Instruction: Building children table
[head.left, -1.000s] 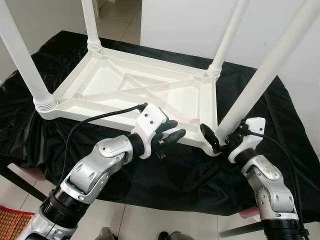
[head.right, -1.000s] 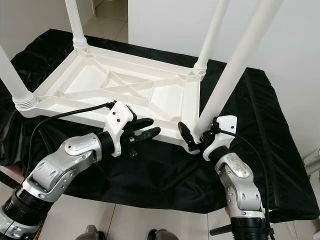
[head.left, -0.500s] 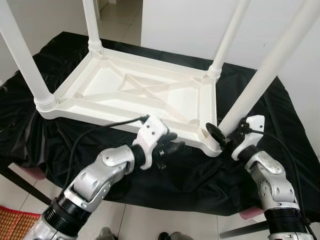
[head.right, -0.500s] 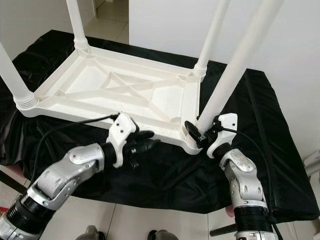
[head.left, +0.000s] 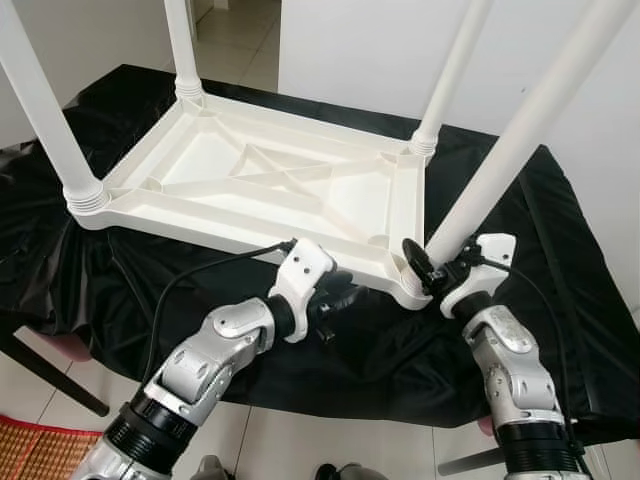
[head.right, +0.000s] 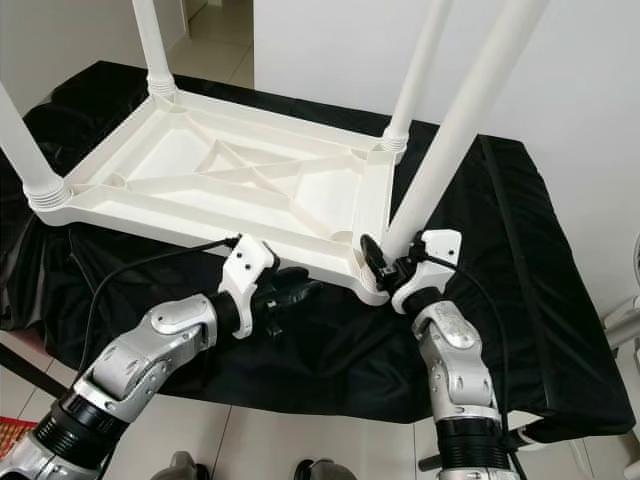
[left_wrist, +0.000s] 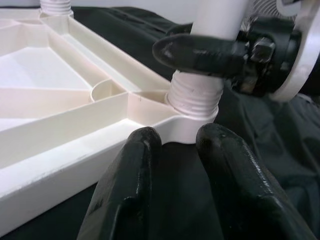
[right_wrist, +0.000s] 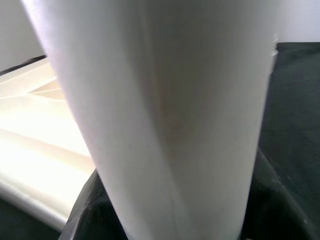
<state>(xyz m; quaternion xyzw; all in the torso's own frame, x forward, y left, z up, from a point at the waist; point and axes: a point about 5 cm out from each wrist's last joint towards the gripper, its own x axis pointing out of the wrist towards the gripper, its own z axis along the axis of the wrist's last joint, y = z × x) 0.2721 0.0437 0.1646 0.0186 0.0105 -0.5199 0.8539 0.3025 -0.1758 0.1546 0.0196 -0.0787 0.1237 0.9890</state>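
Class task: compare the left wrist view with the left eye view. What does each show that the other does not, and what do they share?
Left wrist view alone: a close look at the ribbed threaded collar where the near right leg enters the corner socket.

Left eye view alone: the whole upturned white table top on the black cloth, its other legs, and the silver arms.

Both: the left gripper by the table's near edge, and the right gripper with its jaws around the near right leg.

No readable text, labels, brand marks, numbers or signs anywhere. White plastic table parts by both claws: plain, unmarked. Black cloth below: plain. White claw housings and silver arm shells: no legible print at this sharpness.
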